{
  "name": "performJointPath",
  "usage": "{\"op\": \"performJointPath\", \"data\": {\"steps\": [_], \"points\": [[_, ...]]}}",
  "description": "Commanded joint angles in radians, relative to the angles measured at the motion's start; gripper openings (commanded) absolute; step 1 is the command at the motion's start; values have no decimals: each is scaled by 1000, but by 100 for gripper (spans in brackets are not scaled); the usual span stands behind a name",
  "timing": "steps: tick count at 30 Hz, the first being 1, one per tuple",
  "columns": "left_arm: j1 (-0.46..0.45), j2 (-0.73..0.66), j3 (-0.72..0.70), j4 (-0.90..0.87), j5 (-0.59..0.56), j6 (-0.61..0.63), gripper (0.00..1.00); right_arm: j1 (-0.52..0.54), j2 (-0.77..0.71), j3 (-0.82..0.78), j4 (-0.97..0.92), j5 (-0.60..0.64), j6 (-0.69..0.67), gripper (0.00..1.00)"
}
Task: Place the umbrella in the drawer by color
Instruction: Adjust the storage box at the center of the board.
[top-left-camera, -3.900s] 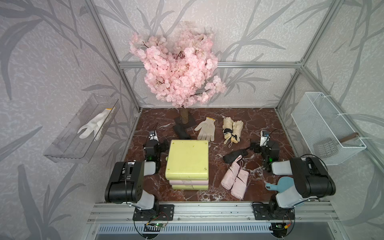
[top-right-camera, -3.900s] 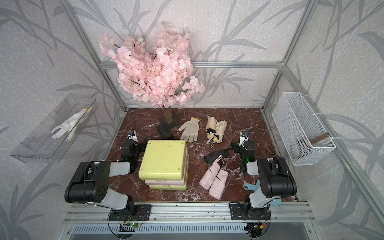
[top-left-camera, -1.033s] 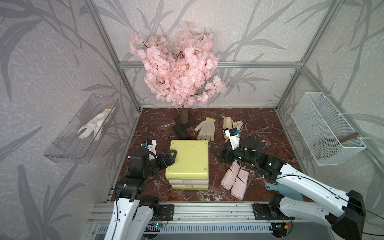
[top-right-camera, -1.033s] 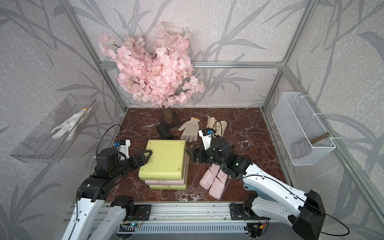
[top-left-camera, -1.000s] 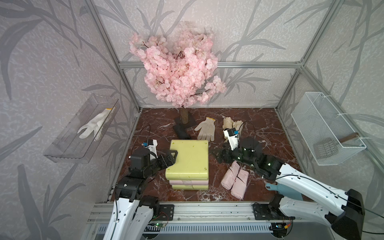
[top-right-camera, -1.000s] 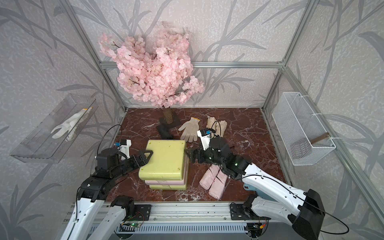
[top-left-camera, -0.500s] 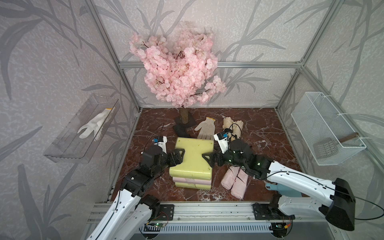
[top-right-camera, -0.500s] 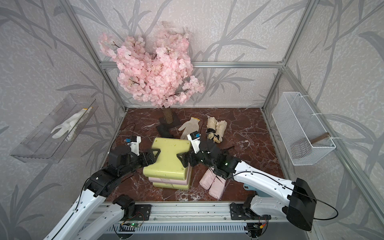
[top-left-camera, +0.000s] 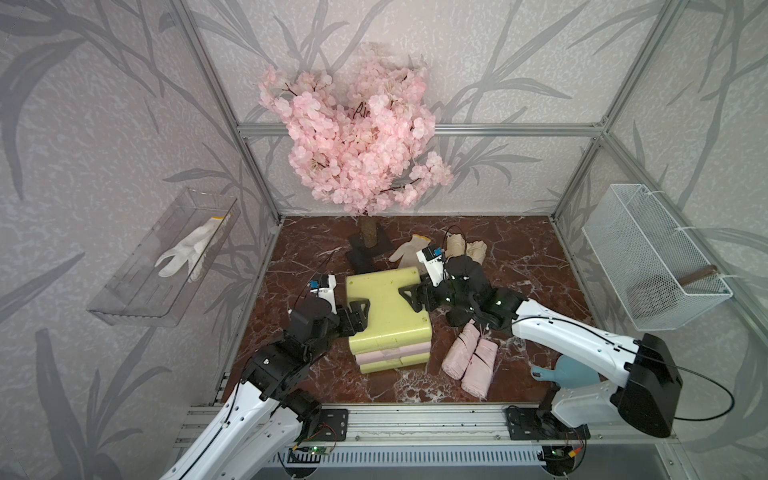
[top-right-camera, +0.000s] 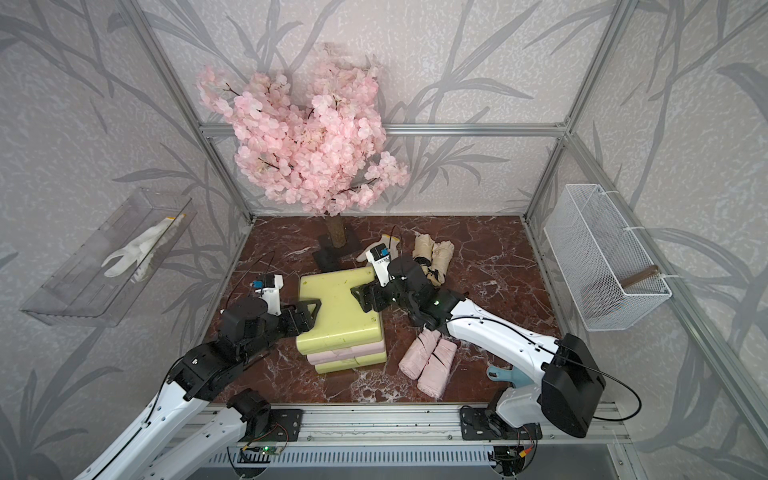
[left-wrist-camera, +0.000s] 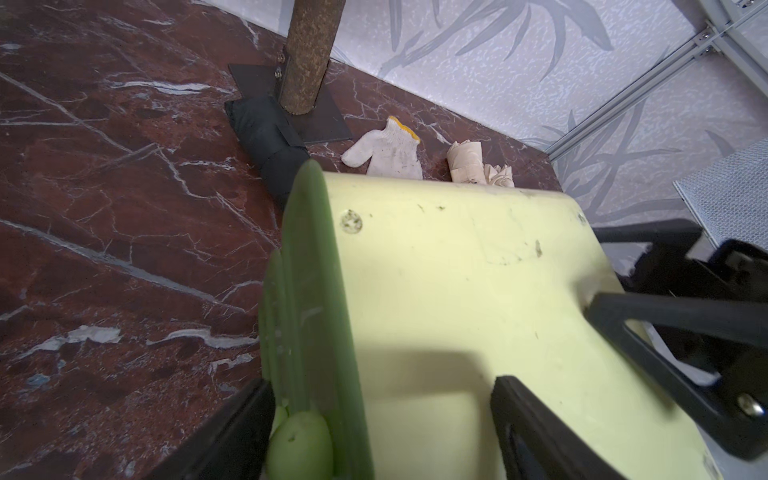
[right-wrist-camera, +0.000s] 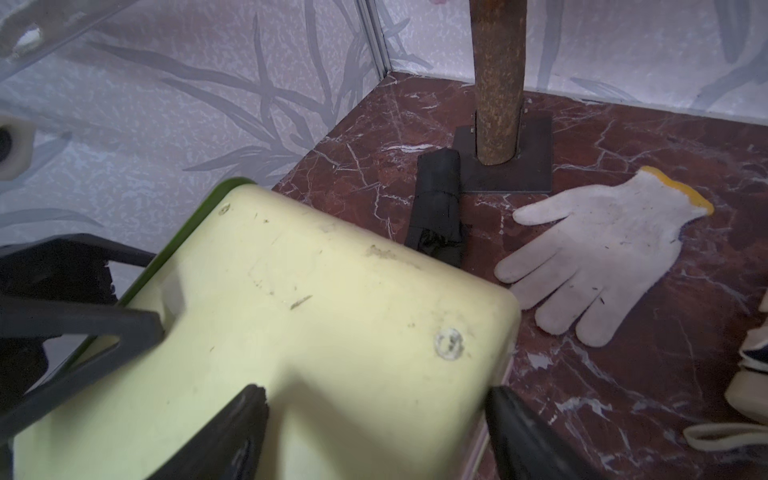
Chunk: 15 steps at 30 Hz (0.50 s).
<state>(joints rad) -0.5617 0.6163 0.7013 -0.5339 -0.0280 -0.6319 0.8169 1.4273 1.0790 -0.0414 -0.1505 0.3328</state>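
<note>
Both arms work at the drawer unit (top-left-camera: 386, 299), a yellow-green box with a pink drawer (top-left-camera: 390, 348) in the middle of its front. At its left edge the left gripper (top-left-camera: 358, 316) has its jaws spread wide with the edge between them, gripping the box. At its right edge the right gripper (top-left-camera: 413, 298) stands the same way, jaws wide over the top panel, gripping the box too.

The drawer fronts look flush, so none seems open, and no umbrella is in hand. Behind the unit lies a black umbrella (right-wrist-camera: 438, 208). Behind it and to the right is a pair of beige umbrellas (top-left-camera: 465, 249), and just right of its front two pink umbrellas (top-left-camera: 471, 361) lie side by side.

I judge the step in hand to be turning the unit round on the table, before any sorting. Next, one gripper must find a drawer front and draw it out while the other braces the box, which looks light enough to slide. The pink pair likely belongs in the pink drawer.

The marble floor (top-left-camera: 519, 257) is red-brown, veined and smooth. Left of the unit, a clear tray (top-left-camera: 124, 286) on the wall holds a white glove (top-left-camera: 187, 253). Behind the unit stands a pink blossom tree (top-left-camera: 357, 141), with a work glove (top-left-camera: 409, 253) near its foot. Right of the unit, a white wire basket (top-left-camera: 648, 257) hangs on the wall.
</note>
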Motion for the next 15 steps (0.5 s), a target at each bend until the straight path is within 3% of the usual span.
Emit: {"op": "performJointPath", "data": {"steps": [1, 11, 15], "points": [[-27, 1, -24, 62, 11, -14, 86, -60, 93, 77, 30, -148, -41, 86], [-142, 10, -26, 132, -96, -39, 84, -109, 346, 364, -109, -84, -117, 88], [-155, 15, 50, 8, -222, 24, 89, -116, 331, 418, -192, 32, -128, 93]]}}
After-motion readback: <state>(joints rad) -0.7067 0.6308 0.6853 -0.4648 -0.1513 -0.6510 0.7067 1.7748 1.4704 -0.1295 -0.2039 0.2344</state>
